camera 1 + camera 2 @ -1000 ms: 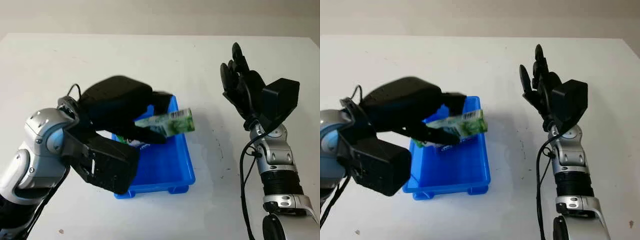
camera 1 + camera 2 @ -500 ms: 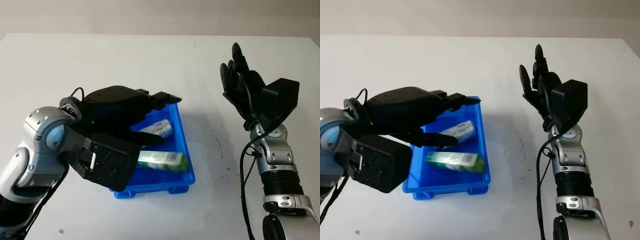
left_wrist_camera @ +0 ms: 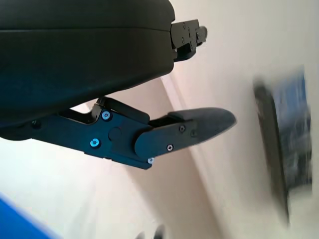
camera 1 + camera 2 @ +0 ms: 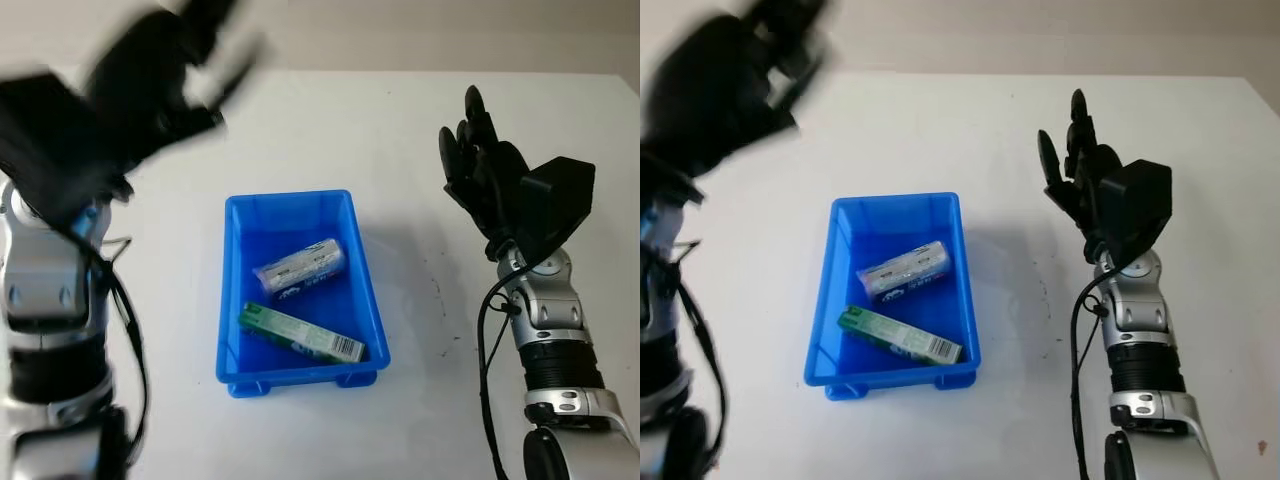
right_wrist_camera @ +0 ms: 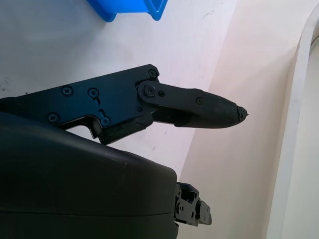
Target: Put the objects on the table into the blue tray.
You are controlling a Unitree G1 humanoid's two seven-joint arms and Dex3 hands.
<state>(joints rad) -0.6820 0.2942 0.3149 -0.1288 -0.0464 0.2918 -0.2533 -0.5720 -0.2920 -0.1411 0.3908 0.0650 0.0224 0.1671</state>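
Observation:
The blue tray (image 4: 364, 283) stands in the middle of the white table. Inside it lie a silver-wrapped roll (image 4: 300, 267) towards the far side and a green box (image 4: 302, 334) towards the near side. My left hand (image 4: 160, 75) is raised high above the table's far left, blurred with motion, open and holding nothing. To the right of the tray my right hand (image 4: 482, 165) is held upright, open and empty. One black finger (image 5: 199, 107) of it crosses the right wrist view, and a corner of the blue tray (image 5: 130, 7) shows there.
The table's far edge (image 4: 400, 70) runs along the back, with a pale wall behind it. A black cable (image 4: 487, 350) hangs beside the right forearm. Small dark specks (image 4: 437, 285) mark the table right of the tray.
One second ago my left hand held the green box over the tray. It let the box drop into the tray, then swung up and away to the far left. The right hand stayed put.

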